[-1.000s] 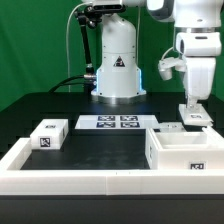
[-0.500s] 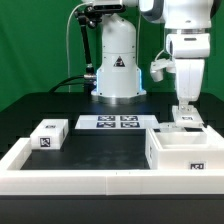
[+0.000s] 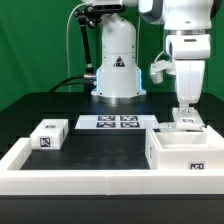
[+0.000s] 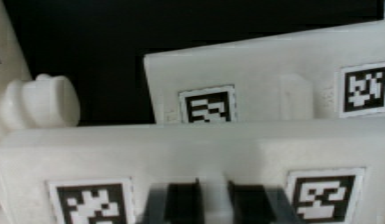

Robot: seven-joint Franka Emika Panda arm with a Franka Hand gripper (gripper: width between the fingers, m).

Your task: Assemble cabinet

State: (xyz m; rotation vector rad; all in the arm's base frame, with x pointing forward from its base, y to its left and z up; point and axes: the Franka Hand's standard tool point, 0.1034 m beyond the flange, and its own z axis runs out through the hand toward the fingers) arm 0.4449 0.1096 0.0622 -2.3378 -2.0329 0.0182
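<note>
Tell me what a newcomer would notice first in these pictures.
The big white arm, its gripper holding a flat tagged white panel at the exterior view's right. Just in front stands the open white cabinet body; a small tagged block sits at that view's left.

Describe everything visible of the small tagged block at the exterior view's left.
The small white block is a squat, plastic-looking cuboid with one black-and-white square tag on top and one on the camera-facing side. It lies flat on the black table, to the exterior view's left of the marker board and apart from it. The white rail runs close by; contact there is unclear.
</note>
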